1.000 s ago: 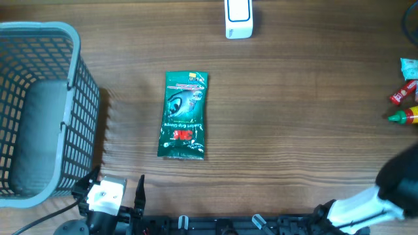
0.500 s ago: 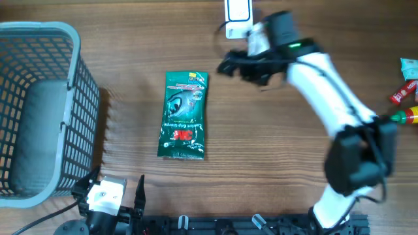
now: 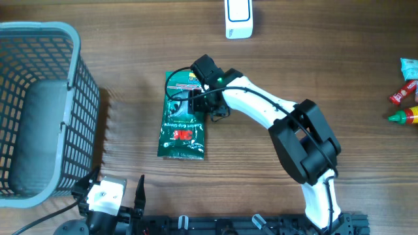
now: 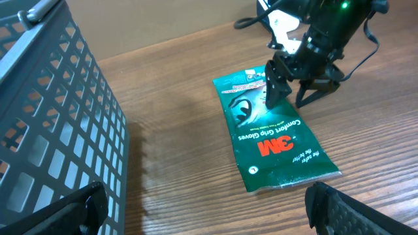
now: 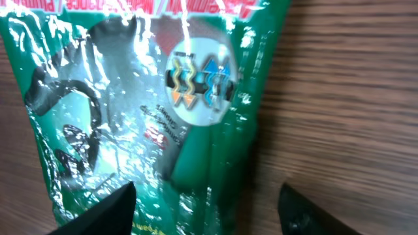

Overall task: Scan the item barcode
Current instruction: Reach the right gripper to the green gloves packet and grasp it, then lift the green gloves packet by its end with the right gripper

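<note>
On the bench (image 3: 326, 78) the green glove packet (image 3: 183, 127) lies flat, unlifted, the right claw (image 3: 198, 102) spread astride one long edge, the left claw (image 4: 206, 209) wide and idle; gripping and showing it to the white scanner (image 3: 238, 18) remain.

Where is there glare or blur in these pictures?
Right wrist view: white glare streaks across the green glove packet, everything slightly soft. Left wrist view: sharp, the 3M lettering readable. Overhead view: the basket throws a striped shadow on the table.
</note>
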